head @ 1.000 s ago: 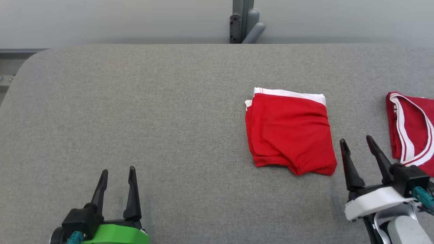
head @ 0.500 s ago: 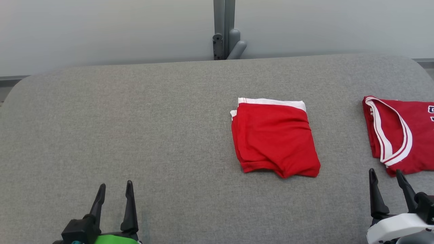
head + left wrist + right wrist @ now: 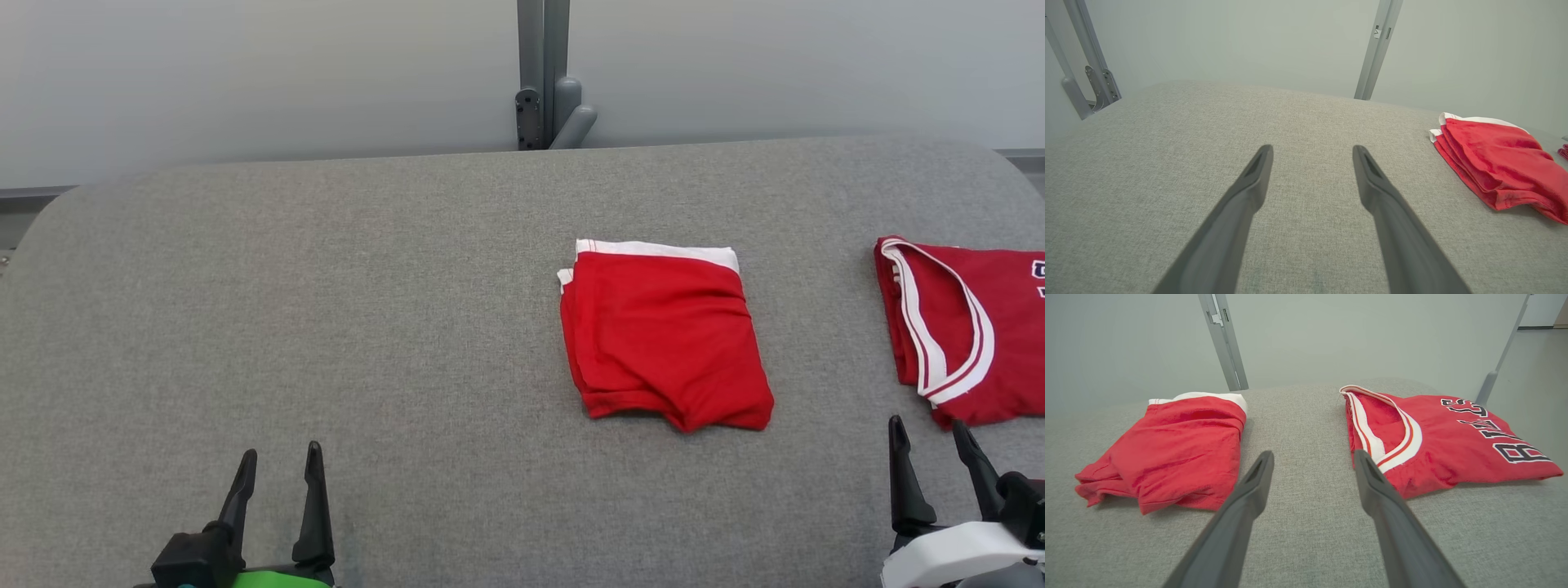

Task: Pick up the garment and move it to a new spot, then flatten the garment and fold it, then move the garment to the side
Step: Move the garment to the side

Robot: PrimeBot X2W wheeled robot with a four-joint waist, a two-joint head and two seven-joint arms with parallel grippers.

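Black, white-edged letters reading "BULLS" run across the red jersey (image 3: 1453,449), whose neck opening is trimmed with white and red stripes. The folded red garment (image 3: 665,335) is a roughly square bundle of several layers of plain red cloth. It has a white band (image 3: 657,249) along its far edge, and its near edge is a little rumpled and uneven. It lies flat on the grey fabric tabletop (image 3: 326,310), on the near side of the grey metal post (image 3: 543,73) and a little to that post's right, apart from both grippers. The jersey lies farther to the post's right, with a strip of tabletop between it and the garment. The left gripper (image 3: 281,451) is at the near edge, to the post's left and well apart from the garment. Its fingers are spread wide and empty, pointing across the tabletop towards the post's side. The right gripper (image 3: 928,425) is far to the post's right at the near edge. Its fingers are also wide and empty, aimed at the strip between garment and jersey, close to the jersey's near corner.
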